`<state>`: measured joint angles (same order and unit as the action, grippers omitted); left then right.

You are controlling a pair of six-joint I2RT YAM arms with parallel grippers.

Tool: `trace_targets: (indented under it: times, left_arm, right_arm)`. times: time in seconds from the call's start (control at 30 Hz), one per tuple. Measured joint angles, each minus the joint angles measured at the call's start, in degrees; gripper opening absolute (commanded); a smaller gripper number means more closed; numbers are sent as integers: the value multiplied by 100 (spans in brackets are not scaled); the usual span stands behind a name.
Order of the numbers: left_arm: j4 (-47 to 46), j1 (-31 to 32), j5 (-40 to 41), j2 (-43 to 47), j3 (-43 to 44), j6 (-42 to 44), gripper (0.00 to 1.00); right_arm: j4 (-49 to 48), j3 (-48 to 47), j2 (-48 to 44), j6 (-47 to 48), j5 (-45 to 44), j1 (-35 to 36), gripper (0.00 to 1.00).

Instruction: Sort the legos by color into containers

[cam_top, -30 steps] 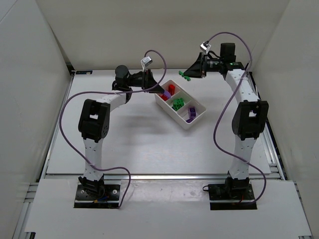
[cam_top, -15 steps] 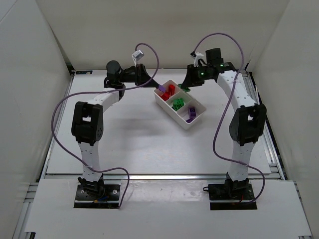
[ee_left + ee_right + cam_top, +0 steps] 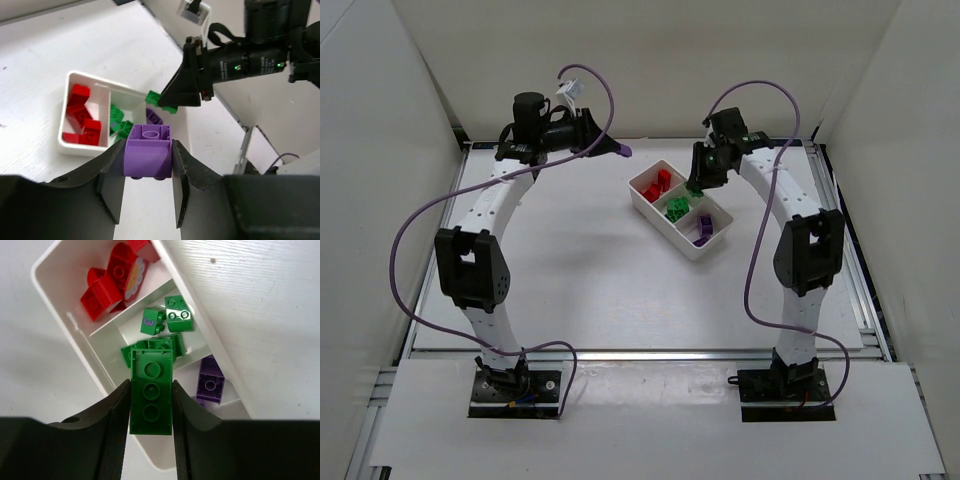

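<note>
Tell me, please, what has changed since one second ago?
The left hand, shut on a purple brick, drew back from the tray toward the left. The right hand carried its green brick to above the tray. Both grips and the tray stayed unchanged.

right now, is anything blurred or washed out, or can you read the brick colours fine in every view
Top external: even, soft light and faint shadows; the tray is small, but its colours read. Left wrist: the purple brick is sharp, while the fingers beside it are dark with little detail. Right wrist: the green brick is crisp, with small glossy highlights on the loose green bricks.
</note>
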<state>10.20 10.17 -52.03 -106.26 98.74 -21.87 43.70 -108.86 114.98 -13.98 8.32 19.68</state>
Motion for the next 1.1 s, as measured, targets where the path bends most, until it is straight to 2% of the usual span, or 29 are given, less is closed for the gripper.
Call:
trace_targets:
  times: [0.33,0.5,0.57,0.7,0.77,0.8,0.9,1.0,1.1]
  left_arm:
    - [492,-11,437,9,-85,323,10]
    - [505,-26,487,9,-90,341,10]
    - [507,-31,496,9,-94,343,10]
    - [505,-37,507,9,-155,343,10]
    - [527,-42,511,9,-173,343,10]
    - [529,-42,511,9,-175,341,10]
    - [525,-48,509,9,-175,339,10]
    - [518,-55,487,9,-175,334,10]
    - [422,-57,409,9,-216,315,10]
  right_arm:
    - [212,-374,612,-1989,-505,107,0]
    - [407,-684,890,-2603,-922,326,0]
    - [439,-776,966,-2723,-1034,396,8]
    - [479,-815,1032,-2796,-1209,503,42]
    - [485,-815,1056,-2776,-1268,516,50]
    - [485,-815,1069,-2763,-1279,516,60]
    - [479,-815,1121,-2682,-1309,514,77]
    - [422,-857,1191,-2555,-1250,511,81]
    - [273,-909,1198,-2323,-1040,509,79]
